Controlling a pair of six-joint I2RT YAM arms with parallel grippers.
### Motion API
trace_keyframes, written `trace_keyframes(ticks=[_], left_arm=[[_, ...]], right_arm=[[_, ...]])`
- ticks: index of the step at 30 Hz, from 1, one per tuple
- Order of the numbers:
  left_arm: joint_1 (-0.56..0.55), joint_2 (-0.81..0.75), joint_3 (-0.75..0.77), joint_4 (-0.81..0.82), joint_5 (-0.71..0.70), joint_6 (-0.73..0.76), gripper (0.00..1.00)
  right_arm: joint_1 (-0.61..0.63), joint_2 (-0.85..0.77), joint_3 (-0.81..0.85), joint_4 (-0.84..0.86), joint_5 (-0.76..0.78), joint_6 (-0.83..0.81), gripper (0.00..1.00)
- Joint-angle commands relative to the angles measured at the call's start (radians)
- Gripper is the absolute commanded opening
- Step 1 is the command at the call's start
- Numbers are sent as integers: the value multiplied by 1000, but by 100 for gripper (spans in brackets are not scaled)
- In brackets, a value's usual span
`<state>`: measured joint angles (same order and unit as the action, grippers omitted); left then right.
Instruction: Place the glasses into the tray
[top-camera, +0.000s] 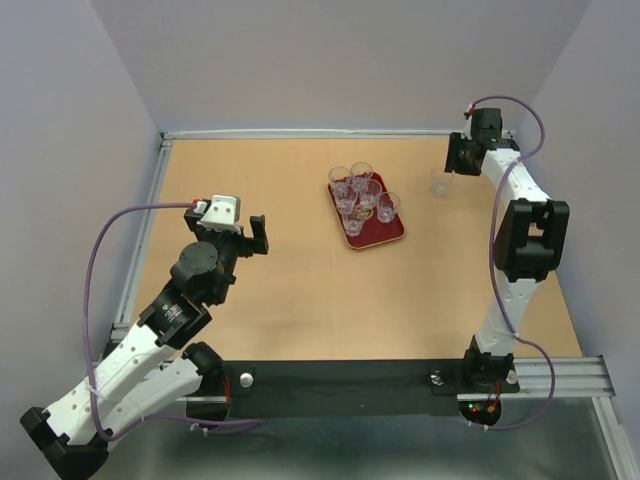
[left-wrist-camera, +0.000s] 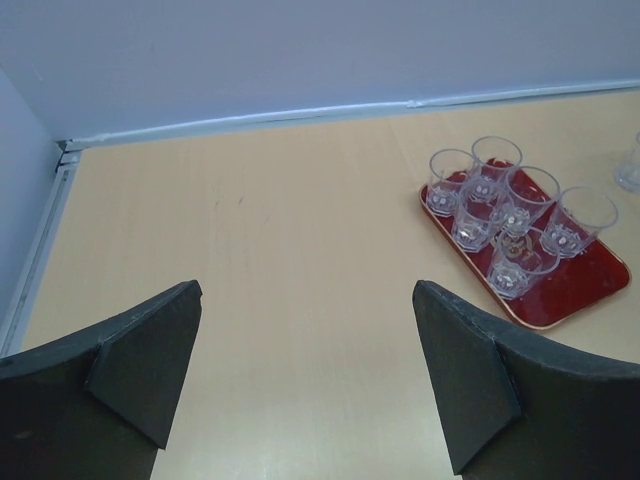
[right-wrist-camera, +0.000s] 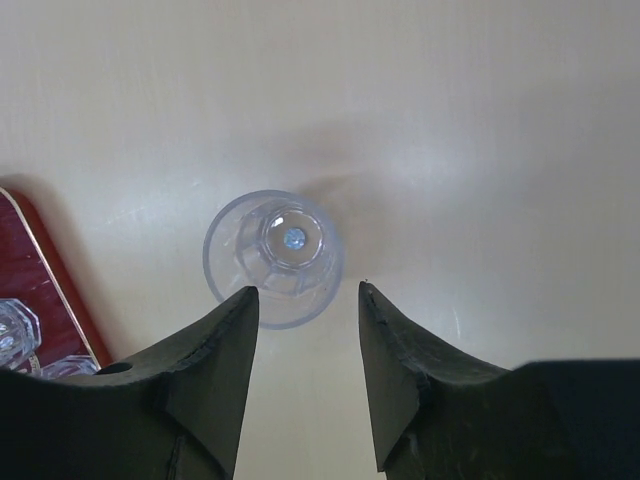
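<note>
The dark red tray lies at the table's far centre and holds several clear glasses. It also shows in the left wrist view with the glasses. One lone glass stands upright on the table, right of the tray. My right gripper is open just behind this glass. In the right wrist view the glass sits just beyond the gripper, slightly left, its rim at the left fingertip. My left gripper is open and empty, well left of the tray.
A corner of the tray shows at the left edge of the right wrist view. The lone glass peeks in at the right edge of the left wrist view. Walls close the table at the back and sides.
</note>
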<state>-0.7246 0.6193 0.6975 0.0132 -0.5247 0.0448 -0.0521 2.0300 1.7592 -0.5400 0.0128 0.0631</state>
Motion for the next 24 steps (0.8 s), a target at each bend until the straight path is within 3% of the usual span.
trace_keyframes(ticks=[1,11,13,18,20,24], left_arm=[[8,3,-6,57,0,12,98],[11,11,-7,59,6,12,98],[13,11,-7,59,6,12,98],[14,13,-7,59,9,12,98],[14,13,-6,59,8,12,98],[16,11,-7,59,6,12,98]], right_arm=[[-15,22,52,45,7,49,49],[-22,84,49,44,-17,43,41],[-22,88,43,45,-17,40,35],[-22,82,23,45,-23,9,6],[-22,47,5,46,-43,-26,0],[-22,-39,-71,51,-158,-159,1]])
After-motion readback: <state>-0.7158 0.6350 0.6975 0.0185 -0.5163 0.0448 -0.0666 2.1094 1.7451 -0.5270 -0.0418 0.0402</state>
